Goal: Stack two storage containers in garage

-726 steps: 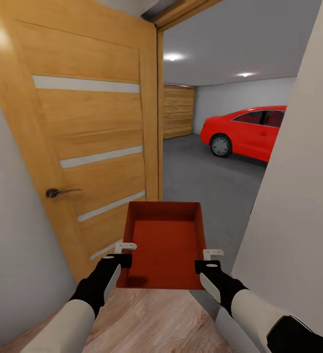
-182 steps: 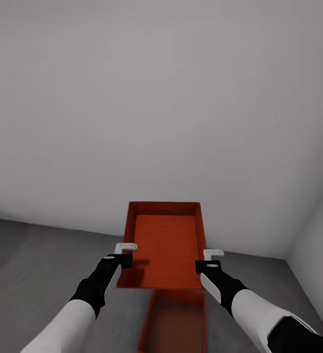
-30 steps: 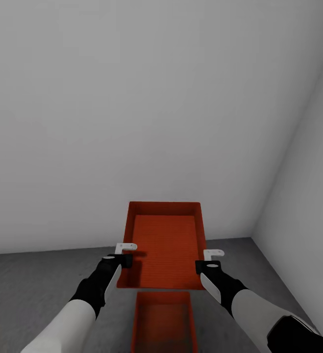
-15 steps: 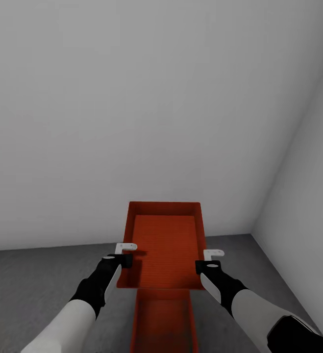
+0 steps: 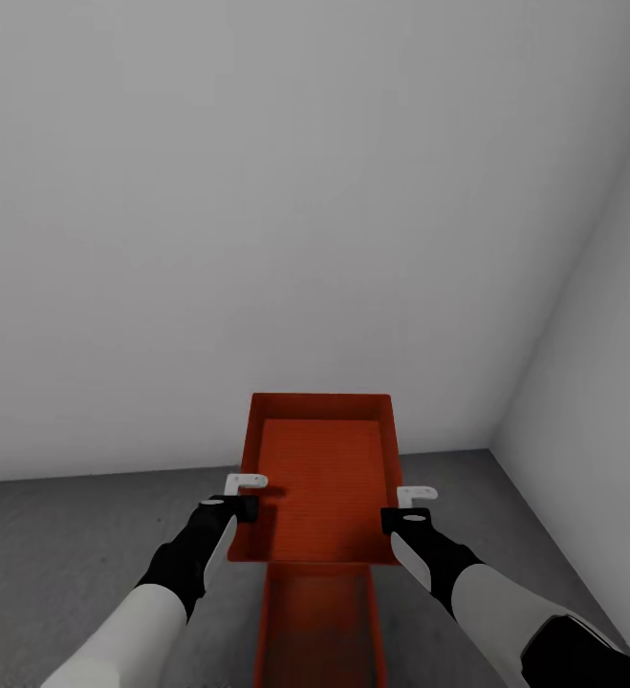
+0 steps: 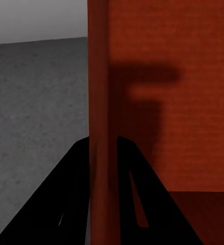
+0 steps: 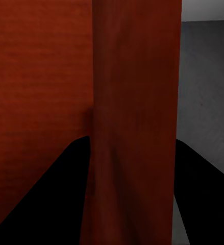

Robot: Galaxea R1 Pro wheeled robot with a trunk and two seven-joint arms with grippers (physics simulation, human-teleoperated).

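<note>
head view looking down, wrist views close, all sharing held container (image 5: 322, 473)

Both arms are extended forward, level. The left tool (image 5: 245, 497) is clamped at 9 o'clock on the held container's (image 5: 322, 478) wall. The right tool (image 5: 405, 506) is clamped at 3 o'clock.

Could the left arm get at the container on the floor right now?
Probably not. The left gripper is clamped on the side wall of the held container, though the lower container on the floor shows uncovered below its near edge.
</note>
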